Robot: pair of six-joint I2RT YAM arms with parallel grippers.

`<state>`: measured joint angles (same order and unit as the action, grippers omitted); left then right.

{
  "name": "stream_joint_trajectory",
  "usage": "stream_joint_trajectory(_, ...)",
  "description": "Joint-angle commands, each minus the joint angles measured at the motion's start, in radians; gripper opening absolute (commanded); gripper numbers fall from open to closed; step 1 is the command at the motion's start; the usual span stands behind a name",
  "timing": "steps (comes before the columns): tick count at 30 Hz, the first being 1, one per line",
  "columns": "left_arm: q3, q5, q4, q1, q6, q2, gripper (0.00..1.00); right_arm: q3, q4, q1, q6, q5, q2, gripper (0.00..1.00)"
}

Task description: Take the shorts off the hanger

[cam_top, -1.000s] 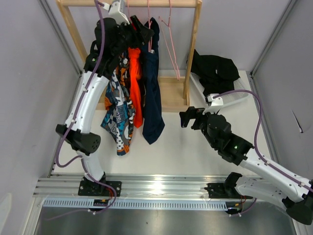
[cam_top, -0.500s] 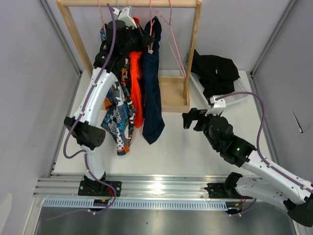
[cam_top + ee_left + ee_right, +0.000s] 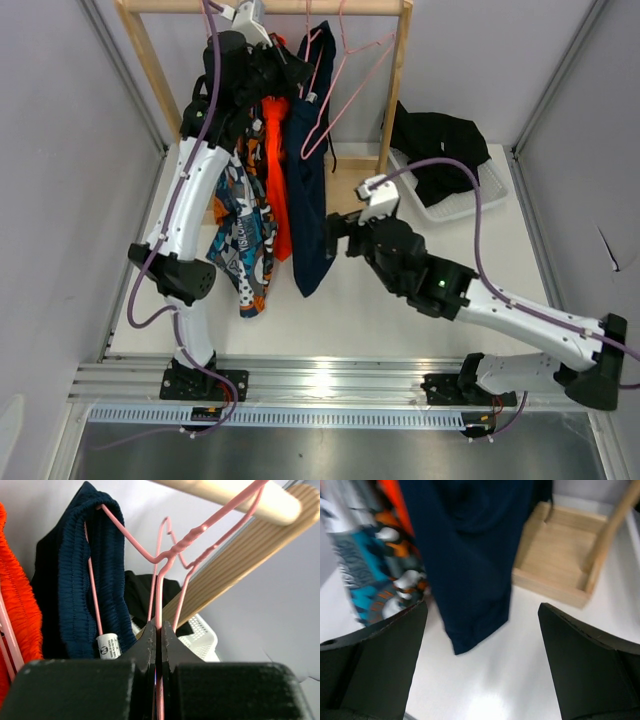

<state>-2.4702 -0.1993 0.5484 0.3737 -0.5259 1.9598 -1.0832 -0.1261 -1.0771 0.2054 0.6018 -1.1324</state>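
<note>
While the right gripper (image 3: 482,617) stands with jaws wide apart and empty, low in the centre of the top view just beside the hem of the long navy fabric shorts (image 3: 312,200), the chief hazard is judged a mis-grab. The bright orange shorts (image 3: 276,190) and the teal-orange-white printed shorts (image 3: 240,250) hang touching the navy pair on its left, so a closing pinch could take two cloths at once. White table (image 3: 400,330) below and right of the hem offers open room for a downward pull. The pale wooden base tray (image 3: 352,195) lies close behind, its raised edge a snag point. Higher, at upper centre, the left gripper (image 3: 158,630) is clamped on the thin pink wire hanger (image 3: 172,555). A hard tug could slide that wire through the jaws or unhook it from the round wooden rail (image 3: 240,495). The upright post (image 3: 393,110) limits swing rightward. Black shorts (image 3: 440,145) already rest in the white basket (image 3: 485,190) at upper right.
</note>
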Motion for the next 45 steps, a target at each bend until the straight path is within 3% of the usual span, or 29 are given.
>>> stream_joint_trajectory(1, -0.044, -0.04, -0.108, -0.005, -0.054, -0.094, 0.0, -0.165, 0.112, -0.067, -0.09, 0.059, -0.105, 0.99)
stream_joint_trajectory(10, 0.023, -0.065, -0.123, -0.001, -0.102, -0.189, 0.0, -0.429, 0.212, -0.116, -0.146, 0.059, -0.346, 0.99)
stream_joint_trajectory(20, 0.168, -0.078, -0.108, 0.004, -0.114, -0.349, 0.0, -0.458, 0.269, -0.116, -0.172, 0.145, -0.435, 0.97)
stream_joint_trajectory(21, 0.181, -0.083, -0.114, 0.005, -0.114, -0.36, 0.0, -0.452, 0.276, -0.116, -0.169, 0.144, -0.432, 0.9)
stream_joint_trajectory(24, 0.218, -0.081, -0.123, 0.007, -0.114, -0.392, 0.0, -0.436, 0.267, -0.124, -0.129, 0.135, -0.42, 0.17)
stream_joint_trajectory(25, 0.22, -0.08, -0.117, 0.007, -0.112, -0.394, 0.0, -0.428, 0.267, -0.141, -0.121, 0.148, -0.406, 0.0)
stream_joint_trajectory(31, 0.208, -0.057, -0.116, 0.007, -0.088, -0.391, 0.0, -0.344, 0.27, -0.296, -0.135, 0.285, -0.322, 0.0)
stream_joint_trajectory(38, 0.077, 0.015, -0.074, 0.005, -0.052, -0.315, 0.0, -0.235, 0.222, -0.636, -0.045, 0.48, -0.302, 0.0)
stream_joint_trajectory(45, 0.033, 0.029, -0.064, 0.002, -0.051, -0.276, 0.0, -0.184, 0.115, -0.681, 0.221, 0.481, -0.335, 0.0)
